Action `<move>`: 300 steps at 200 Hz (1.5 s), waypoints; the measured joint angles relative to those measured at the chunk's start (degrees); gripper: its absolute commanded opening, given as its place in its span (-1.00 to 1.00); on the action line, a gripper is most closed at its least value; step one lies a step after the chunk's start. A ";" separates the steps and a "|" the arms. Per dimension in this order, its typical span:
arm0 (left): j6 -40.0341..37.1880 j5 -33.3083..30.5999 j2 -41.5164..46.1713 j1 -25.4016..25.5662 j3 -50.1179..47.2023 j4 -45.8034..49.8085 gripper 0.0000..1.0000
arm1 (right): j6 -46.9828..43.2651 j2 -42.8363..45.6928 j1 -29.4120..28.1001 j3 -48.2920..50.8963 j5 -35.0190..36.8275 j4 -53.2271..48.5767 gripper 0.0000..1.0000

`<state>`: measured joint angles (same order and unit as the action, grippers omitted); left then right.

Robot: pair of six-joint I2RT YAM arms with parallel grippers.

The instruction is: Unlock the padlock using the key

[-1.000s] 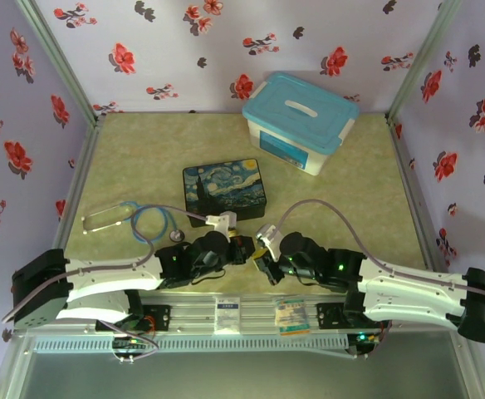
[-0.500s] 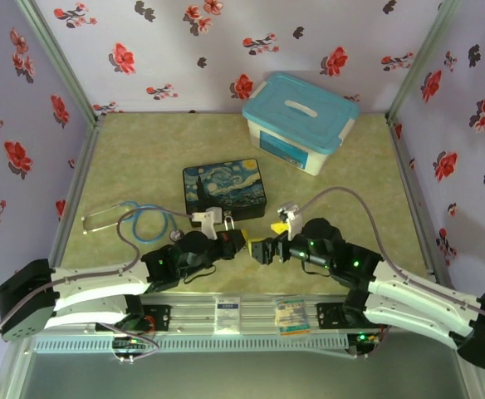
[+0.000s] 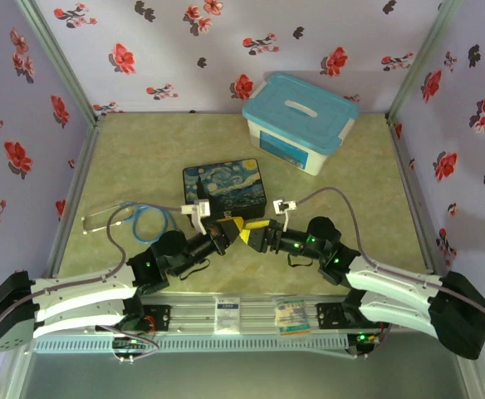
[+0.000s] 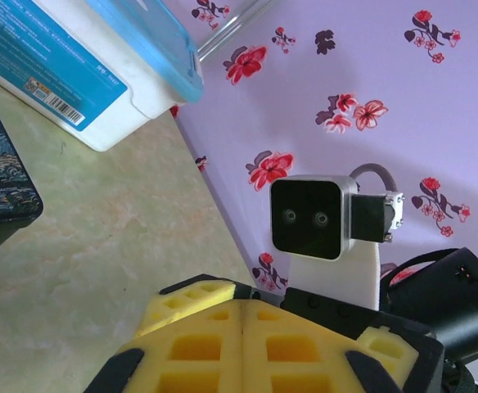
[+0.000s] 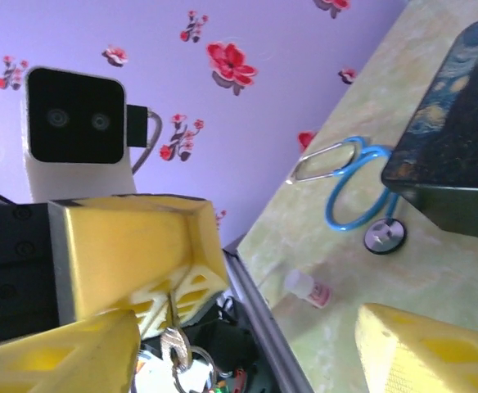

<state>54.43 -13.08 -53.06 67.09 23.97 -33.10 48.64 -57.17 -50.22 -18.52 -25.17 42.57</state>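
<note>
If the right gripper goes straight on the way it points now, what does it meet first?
Most likely the left gripper, its shut yellow fingers facing the right gripper just ahead; depth is unclear.

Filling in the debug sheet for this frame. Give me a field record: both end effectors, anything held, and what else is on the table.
left end effector: shut, pads pressed together
held item: key hanging under the left fingers
right end effector: open, tip to tip with the left one
painted box: closed, just beyond both end effectors
storage bin: far right, blue lid on
stethoscope: left of the painted box
</note>
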 measured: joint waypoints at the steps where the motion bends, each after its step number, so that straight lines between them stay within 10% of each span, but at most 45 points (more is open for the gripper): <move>1: -0.02 0.00 -0.02 0.00 0.00 -0.09 -1.00 | -0.02 -0.07 0.00 0.00 -0.07 0.13 0.21; 106: -0.66 -0.33 -0.57 -0.33 -0.55 -5.31 -1.00 | 5.29 -2.64 -0.02 2.45 -3.61 15.10 -0.29; 300: -0.85 -0.42 -2.75 -0.63 -2.23 -11.96 -1.00 | 7.37 -7.32 -0.42 5.18 -3.32 23.63 -0.44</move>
<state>53.58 -13.50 -55.81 66.46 21.74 -45.06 56.01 -64.49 -50.63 -13.34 -28.49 66.19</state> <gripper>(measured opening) 0.057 0.294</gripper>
